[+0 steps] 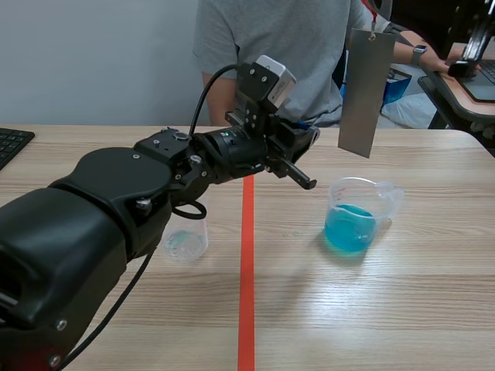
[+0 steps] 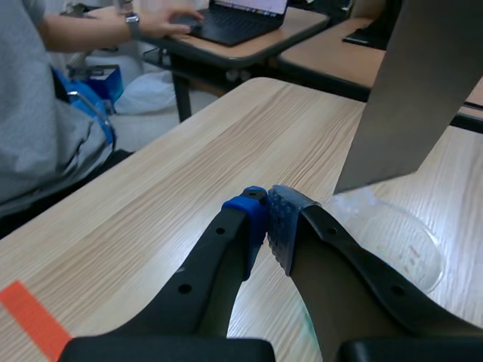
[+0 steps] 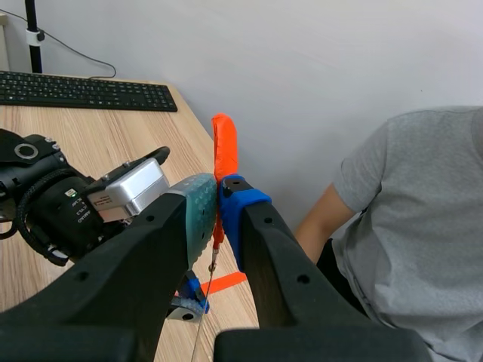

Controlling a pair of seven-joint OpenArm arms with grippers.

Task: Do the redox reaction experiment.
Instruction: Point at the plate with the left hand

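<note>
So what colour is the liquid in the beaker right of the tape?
Turquoise blue: the liquid shows best in the scene view.

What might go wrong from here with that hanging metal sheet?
1. The sheet hangs only by an orange tag pinched in the right gripper; it may swing and miss the beaker.
2. A swinging sheet, or the left gripper close by, might tip the beaker and spill its blue liquid.
</note>
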